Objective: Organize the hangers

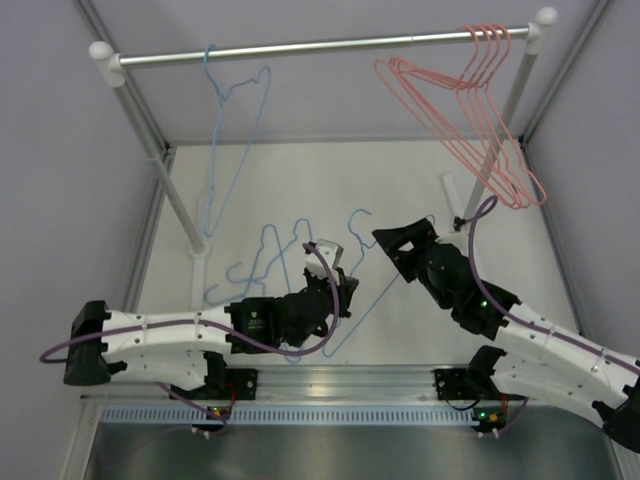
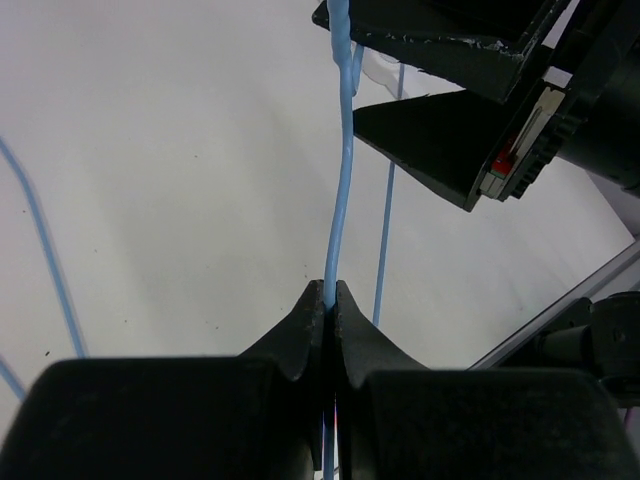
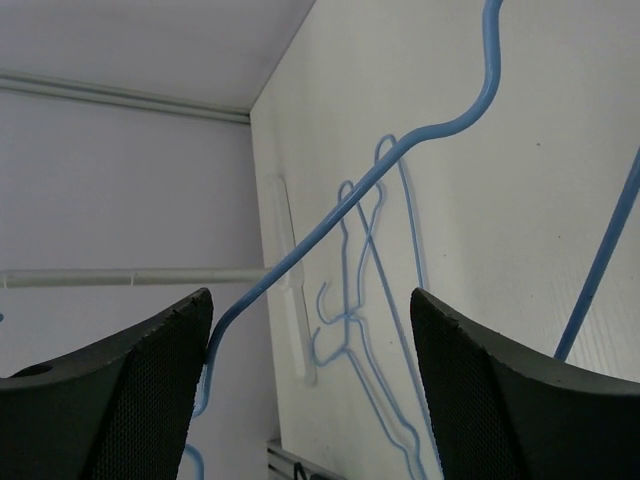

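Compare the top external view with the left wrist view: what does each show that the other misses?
Only the top view shows the rail, with four pink hangers at its right end and one blue hanger near its left. Only the left wrist view shows up close the left end effector pinched shut on a second blue hanger. Both show the right end effector close by.

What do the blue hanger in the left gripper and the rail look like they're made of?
Blue hanger: seemingly thin metal wire under a smooth blue coating, judging by its slim, kinked, evenly coloured line. Rail: probably bare metal tube, silvery with a bright streak along its length.
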Controlling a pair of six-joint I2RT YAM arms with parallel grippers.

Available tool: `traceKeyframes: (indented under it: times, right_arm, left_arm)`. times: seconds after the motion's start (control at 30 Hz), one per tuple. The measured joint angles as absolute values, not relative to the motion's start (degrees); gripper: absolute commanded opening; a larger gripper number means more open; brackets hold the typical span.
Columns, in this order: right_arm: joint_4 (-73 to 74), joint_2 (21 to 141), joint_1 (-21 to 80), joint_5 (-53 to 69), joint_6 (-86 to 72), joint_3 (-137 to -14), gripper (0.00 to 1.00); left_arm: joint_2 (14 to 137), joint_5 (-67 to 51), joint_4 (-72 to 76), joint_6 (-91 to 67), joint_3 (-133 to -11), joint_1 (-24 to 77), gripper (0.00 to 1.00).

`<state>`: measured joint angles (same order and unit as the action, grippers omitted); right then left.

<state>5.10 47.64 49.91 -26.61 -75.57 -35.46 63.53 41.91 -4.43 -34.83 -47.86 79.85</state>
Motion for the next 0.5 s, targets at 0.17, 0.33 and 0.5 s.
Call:
traceKeyframes:
  times: [0.17, 0.33, 0.5]
  right_arm:
    - [9.1, 47.7, 50.1, -27.8, -72.1, -39.0, 0.83]
    - [11.2, 48.5, 50.1, -29.6, -68.5, -44.3, 0.85]
    - [12.1, 48.5, 50.2, -30.2, -66.0, -46.6, 0.85]
  left_arm:
    - [64.1, 41.7, -5.1, -34.8, -49.0, 79.9, 0.00]
    - [64.1, 41.0, -5.5, -34.8, -49.8, 80.9, 0.00]
    - [64.3, 43.5, -9.6, -35.9, -52.8, 84.0, 0.00]
